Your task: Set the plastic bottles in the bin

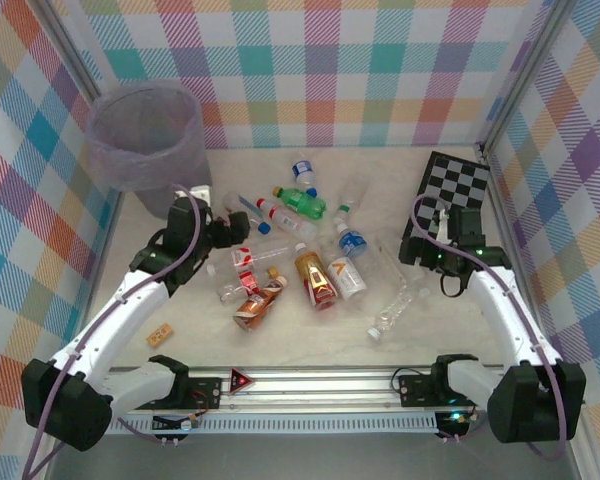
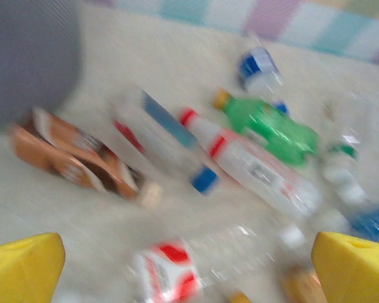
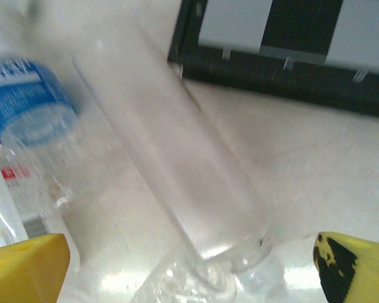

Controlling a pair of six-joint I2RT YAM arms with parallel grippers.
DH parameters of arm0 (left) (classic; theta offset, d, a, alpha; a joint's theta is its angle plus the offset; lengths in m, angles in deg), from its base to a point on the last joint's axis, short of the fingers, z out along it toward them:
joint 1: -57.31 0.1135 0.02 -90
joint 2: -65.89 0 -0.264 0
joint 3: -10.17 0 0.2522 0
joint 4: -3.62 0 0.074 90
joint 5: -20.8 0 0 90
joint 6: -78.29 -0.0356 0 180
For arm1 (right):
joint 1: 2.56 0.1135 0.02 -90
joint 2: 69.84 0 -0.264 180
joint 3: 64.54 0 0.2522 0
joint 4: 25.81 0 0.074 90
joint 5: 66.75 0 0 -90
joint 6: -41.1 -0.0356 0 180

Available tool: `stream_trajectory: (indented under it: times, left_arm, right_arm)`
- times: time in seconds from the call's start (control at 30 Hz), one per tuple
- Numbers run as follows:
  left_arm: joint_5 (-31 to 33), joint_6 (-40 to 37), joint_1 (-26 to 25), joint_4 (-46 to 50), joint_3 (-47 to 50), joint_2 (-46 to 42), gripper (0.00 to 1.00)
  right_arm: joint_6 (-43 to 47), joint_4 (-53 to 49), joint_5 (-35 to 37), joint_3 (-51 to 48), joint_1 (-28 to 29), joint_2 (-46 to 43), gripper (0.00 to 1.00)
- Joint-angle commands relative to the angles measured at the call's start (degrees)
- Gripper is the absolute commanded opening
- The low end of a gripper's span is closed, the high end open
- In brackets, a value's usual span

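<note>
**Inspector A:** Start at the upper left. Where does the receptacle stand?

**Inspector B:** The round translucent grey-lavender bin (image 1: 145,135), with its thin liner, stands upright in the upper left of the overhead view. The small plastic bottles (image 1: 315,275) lie on their sides across the centre of the pale table (image 1: 310,340), so I judge the work barely begun.

**Inspector A:** And the left gripper?

**Inspector B:** The left gripper (image 1: 232,233) sits centre-left, just right of the bin. Its yellow fingers (image 2: 25,268) are spread fully apart and hold nothing. At the bottom centre of its wrist view, a clear bottle with a red-white label (image 2: 170,271) lies below the gap. That picture is blurred, so I cannot tell whether anything is touching.

**Inspector A:** What do you recommend?

**Inspector B:** Centre the fingers across the bottle's body, not its cap. Close across the narrow axis and lift it clear of the amber-brown bottle (image 2: 76,158) nearby. Release only once it is over the bin's mouth.

**Inspector A:** And the right side?

**Inspector B:** The right gripper (image 1: 428,250) is right of centre, beside the black-and-white checkerboard (image 1: 450,190). It is equally wide open and empty. A clear unlabelled bottle (image 3: 177,158) lies diagonally ahead of it. It is smooth and will probably roll, so the gripper should come down squarely over it.
</note>
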Motion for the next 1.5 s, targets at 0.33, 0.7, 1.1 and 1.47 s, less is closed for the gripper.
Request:
stream_trajectory:
  times: [0.33,0.7,1.1,1.47]
  left_arm:
    - [-19.0,16.0,-1.5,0.1,-0.1,0.4,1.0]
    - [-19.5,18.7,-1.6,-4.4,0.8,1.0,1.0]
    - [-22.6,22.7,-1.7,-10.7,0.9,2.5,1.0]
    - [-27.0,35.4,-7.7,-31.9,2.2,7.1,1.0]
  right_arm:
    - [0.4,-2.9,3.1,3.4,2.9,15.1,0.99]
    - [1.9,2.2,2.1,4.0,2.9,21.4,0.88]
    - [4.4,-3.8,2.4,7.9,2.9,15.4,0.59]
    - [0.1,-6.1,-11.8,13.4,5.5,6.7,0.54]
